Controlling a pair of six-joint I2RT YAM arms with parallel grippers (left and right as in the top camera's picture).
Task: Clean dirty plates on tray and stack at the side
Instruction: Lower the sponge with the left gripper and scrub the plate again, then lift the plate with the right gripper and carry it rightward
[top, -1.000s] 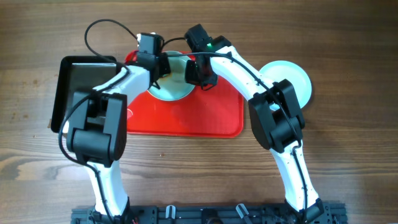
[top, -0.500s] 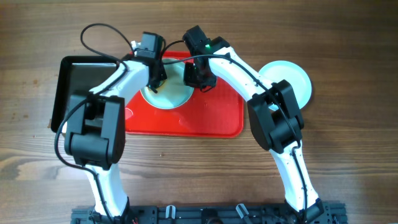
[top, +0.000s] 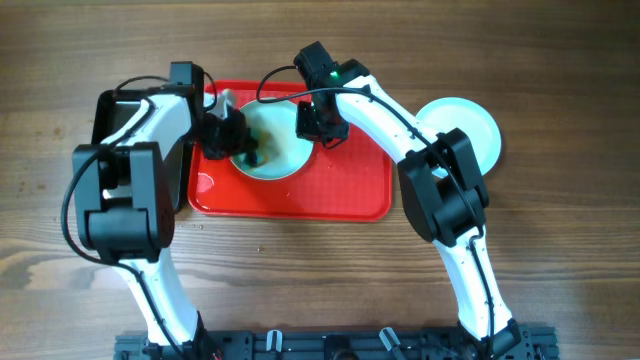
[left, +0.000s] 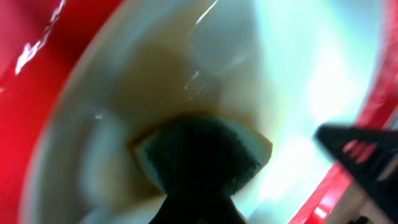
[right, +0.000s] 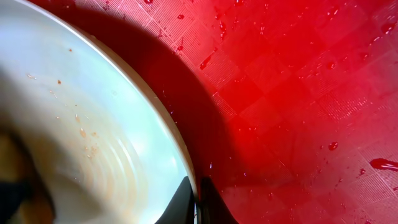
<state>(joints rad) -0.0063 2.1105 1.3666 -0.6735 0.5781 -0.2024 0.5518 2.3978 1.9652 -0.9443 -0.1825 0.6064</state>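
Overhead | dirty plate, brown-smeared, on tray, slightly left of centre | left gripper clamps sponge against it | right gripper narrow, pinching its rim | second plate off tray, right | risk: scrub force may twist rim from pinch, plate skids

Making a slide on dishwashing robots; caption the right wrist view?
Right tool pinches the rim of a sauce-flecked plate on the wet red tray.

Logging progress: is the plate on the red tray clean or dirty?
Dirty: the plate on the tray shows brown smears and specks, with a sponge on it.
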